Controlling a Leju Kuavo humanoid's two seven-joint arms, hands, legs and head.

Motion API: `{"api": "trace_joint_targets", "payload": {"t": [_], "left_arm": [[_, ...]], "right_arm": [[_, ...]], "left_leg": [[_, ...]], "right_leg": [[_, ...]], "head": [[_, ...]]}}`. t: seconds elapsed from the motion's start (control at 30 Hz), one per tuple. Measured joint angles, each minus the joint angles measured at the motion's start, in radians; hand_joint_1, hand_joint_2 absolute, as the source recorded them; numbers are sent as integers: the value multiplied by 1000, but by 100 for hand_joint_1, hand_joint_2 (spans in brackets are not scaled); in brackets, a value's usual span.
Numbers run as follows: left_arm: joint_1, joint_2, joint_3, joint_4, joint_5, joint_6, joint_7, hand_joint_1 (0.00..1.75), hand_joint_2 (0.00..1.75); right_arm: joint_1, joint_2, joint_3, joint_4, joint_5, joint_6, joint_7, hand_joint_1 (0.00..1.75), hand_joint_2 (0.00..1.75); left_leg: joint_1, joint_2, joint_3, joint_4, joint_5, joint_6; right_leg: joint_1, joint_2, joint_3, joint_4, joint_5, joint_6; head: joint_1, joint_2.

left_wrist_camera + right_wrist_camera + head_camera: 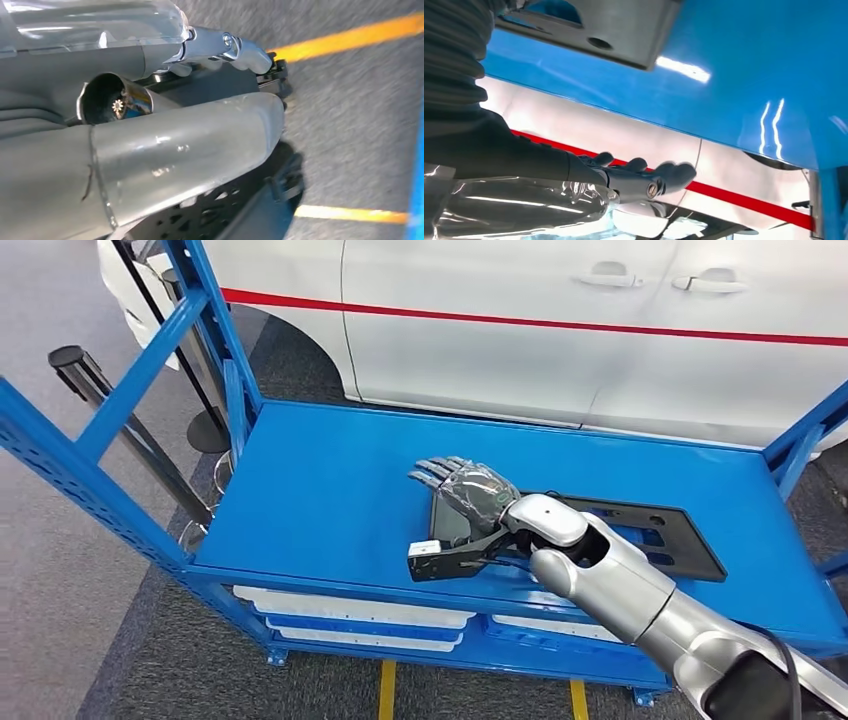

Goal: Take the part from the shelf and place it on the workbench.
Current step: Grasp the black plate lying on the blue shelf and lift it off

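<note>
The part (655, 536) is a flat black plate with cut-outs. It lies on the blue shelf top (330, 490), right of the middle. My right hand (468, 490) reaches in from the lower right and lies over the plate's left end, fingers stretched out and pointing to the far left. A small black and white block (430, 558) sticks out below the wrist. In the right wrist view the right hand (624, 181) has its fingers straight, close above the blue surface. My left hand (200, 100) hangs over the grey floor, thumb and fingers apart, holding nothing.
A white car with a red stripe (560, 320) stands right behind the shelf. Blue frame posts (100, 440) rise at the left and a blue brace (800, 440) at the right. White trays (350, 612) sit on the lower level. Yellow lines (386, 690) mark the floor.
</note>
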Motion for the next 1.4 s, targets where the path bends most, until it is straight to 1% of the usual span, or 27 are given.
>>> {"api": "trace_joint_targets", "payload": {"t": [0.03,0.1,0.13,0.17,0.23,0.3,0.37,0.4,0.47,0.5,0.57,0.6,0.63,0.7,0.73,0.77,0.83,0.9,0.93,1.0,1.03,1.1,1.17,1.2,1.23,1.33,1.4], "left_arm": [[-2,0,0,0,3,5,-6,0,0],[-3,0,0,0,17,14,-14,0,0],[-2,-1,0,0,25,17,-17,0,0],[-2,-1,0,0,33,18,-20,0,0],[-2,-2,-1,-1,44,19,-26,0,0],[-3,-1,-2,-1,54,19,-33,0,0],[-3,0,-2,-1,65,20,-37,0,0],[-3,1,-2,-1,71,20,-40,0,0],[-3,3,-3,-1,84,21,-45,0,0],[-3,4,-4,-1,90,20,-47,0,0],[-3,6,-6,-1,100,20,-51,0,0],[-3,7,-7,-2,105,20,-52,0,0],[-2,7,-7,-3,109,20,-53,0,0],[-1,9,-10,-9,117,19,-54,0,0],[0,11,-12,-13,120,18,-56,0,0],[0,12,-14,-16,122,17,-57,0,0],[-1,16,-16,-21,123,16,-60,0,0],[0,20,-16,-24,125,14,-62,0,0],[0,21,-17,-26,126,13,-65,0,0],[-1,22,-17,-29,127,13,-73,0,0],[-2,22,-18,-31,127,13,-77,0,0],[-4,23,-18,-32,131,13,-80,0,0],[-4,23,-19,-32,137,12,-79,0,0],[-4,24,-21,-33,139,11,-78,0,0],[-4,24,-22,-34,139,11,-78,0,0],[-4,24,-25,-36,138,10,-80,0,0],[-4,24,-25,-38,138,10,-81,0,0]], "right_arm": [[4,1,5,8,42,-20,14,0,175],[14,7,17,43,157,-82,43,0,175],[18,12,21,68,205,-111,51,0,175],[19,15,24,93,243,-135,57,0,175],[17,18,24,138,293,-162,67,0,175],[12,19,24,181,327,-166,76,0,175],[8,18,24,216,345,-144,80,0,175],[5,16,24,228,346,-121,78,0,175],[1,11,24,243,332,-68,71,0,175],[-2,7,23,246,316,-45,68,0,175],[-4,1,21,247,281,-24,66,0,175],[-5,-1,18,246,264,-20,67,0,175],[-8,-1,13,244,247,-17,68,0,175],[-14,-1,0,234,213,-6,72,0,175],[-17,-1,-5,228,201,1,74,0,175],[-17,-1,-8,221,192,7,75,0,175],[-16,0,-10,211,184,16,77,0,175],[-11,0,-12,205,180,22,78,0,175],[-8,1,-12,204,179,24,78,0,175],[-5,2,-12,203,178,25,79,0,175],[-3,3,-12,203,177,23,78,0,175],[2,7,-12,204,174,7,72,0,175],[7,13,-14,205,167,-17,62,0,175],[8,17,-16,205,164,-27,58,0,175],[9,19,-20,205,161,-33,55,0,175],[14,22,-27,205,157,-42,49,0,175],[20,23,-30,205,146,-55,37,0,175]], "left_leg": [[10,1,-14,1,26,-17],[27,2,0,-77,107,-54],[30,2,10,-110,131,-70],[31,-1,18,-135,132,-71],[29,-7,15,-131,105,-40],[29,-7,17,-128,93,-5],[29,-4,24,-130,89,6],[27,-3,27,-131,88,10],[20,-1,29,-133,87,14],[15,-2,31,-133,86,16],[3,-4,38,-136,84,21],[-4,-6,44,-139,83,24],[-11,-7,51,-145,83,28],[-20,-5,65,-159,85,34],[-19,-3,68,-166,87,35],[-15,-2,68,-173,89,33],[-11,2,71,-186,93,31],[-13,5,66,-169,76,26],[-13,7,50,-134,55,21],[-4,8,2,-32,9,1],[1,8,-13,1,4,-11],[10,9,-4,-15,41,-33],[15,10,35,-97,85,-49],[15,9,49,-131,92,-48],[14,7,52,-144,87,-37],[13,4,44,-144,82,8],[17,5,45,-151,88,23]], "right_leg": [[-13,-3,7,8,-13,20],[-41,-6,17,40,-48,63],[-49,-6,14,62,-65,85],[-54,-4,4,88,-80,101],[-48,-1,-18,118,-91,118],[-45,1,-24,126,-92,122],[-44,-3,-41,171,-117,121],[-42,-5,-66,222,-141,120],[-31,-6,-140,354,-190,111],[-23,-6,-169,399,-196,102],[-6,-5,-185,408,-170,78],[5,-4,-172,371,-140,59],[20,-2,-150,315,-104,32],[53,2,-104,200,-50,-40],[67,3,-88,159,-38,-66],[74,3,-80,137,-37,-80],[75,0,-61,95,-27,-81],[63,-6,-33,47,-9,-73],[55,-10,-22,30,-3,-65],[43,-15,-19,28,-5,-47],[36,-17,-20,35,-11,-34],[20,-18,-23,56,-27,-5],[7,-17,-32,88,-47,26],[5,-15,-43,109,-56,39],[5,-13,-53,124,-61,49],[11,-9,-73,140,-60,63],[10,-8,-86,167,-80,72]], "head": [[0,0],[0,0],[-4,0],[-8,0],[-13,0],[-9,0],[-8,0],[-7,0],[-7,0],[-7,0],[-7,0],[-6,0],[-6,0],[-15,0],[-19,0],[-22,0],[-19,0],[-19,0],[-18,0],[-19,0],[-19,0],[-19,0],[-19,0],[-21,0],[-22,0],[-22,0],[-21,0]]}}
